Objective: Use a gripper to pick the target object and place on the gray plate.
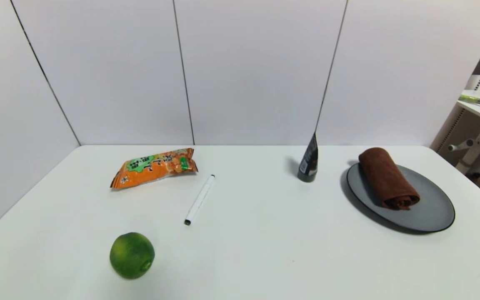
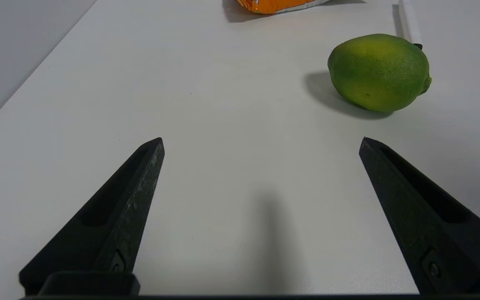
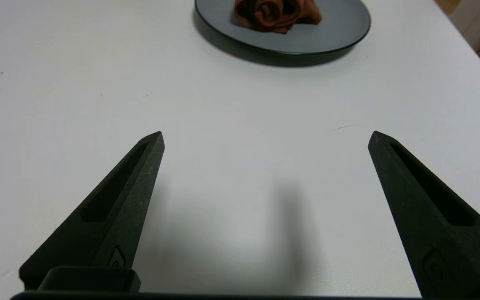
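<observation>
Towel (image 1: 388, 178) already on the gray plate (image 1: 431, 208) from the head camera, rolled, lying across the plate's far-left part with one end reaching the far rim. Elsewhere on the white table (image 1: 265, 250): orange snack bag (image 1: 153, 167) far left with green and white printing too small to read, white marker (image 1: 199, 200) beside it, green round fruit (image 1: 132, 255) nearer, dark tube (image 1: 308, 163) upright just left of the plate, pale label unreadable. No arm in this view. Over to the left wrist: left gripper (image 2: 261, 143) low over bare table, fingers spread wide, nothing between them, fruit ahead, edge of the bag beyond. Over to the right wrist: right gripper (image 3: 266, 137) likewise released, fingers wide apart and empty, plate and towel's spiral end well ahead, apart from the fingertips. Looks like the placing step done, both arms pulled back near the table's front. Probably nothing left but holding clear of the plate; no further grasp called for.
</observation>
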